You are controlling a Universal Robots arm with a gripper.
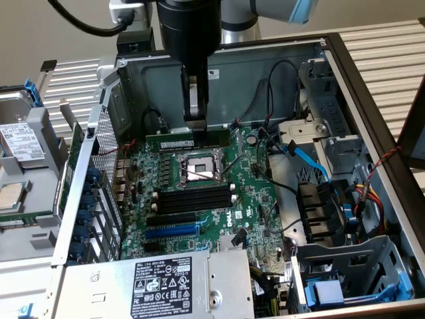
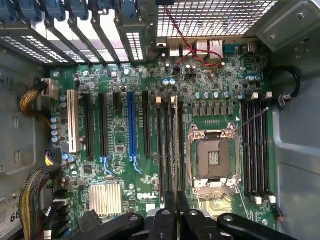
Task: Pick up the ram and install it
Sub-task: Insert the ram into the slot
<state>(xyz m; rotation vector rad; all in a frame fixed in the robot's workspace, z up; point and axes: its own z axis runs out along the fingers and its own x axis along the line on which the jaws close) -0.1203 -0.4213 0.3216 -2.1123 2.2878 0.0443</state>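
One ram is seen, clamped between the nearly closed fingers above the motherboard. Four black memory slots are counted on each side of one CPU socket.

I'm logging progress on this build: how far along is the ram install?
Done: the ram is picked up, clamped in the gripper by its top edge. In hand: it hangs roughly level above the motherboard, near the CPU socket. Left: seating it. The black memory slots beside the socket stand empty.
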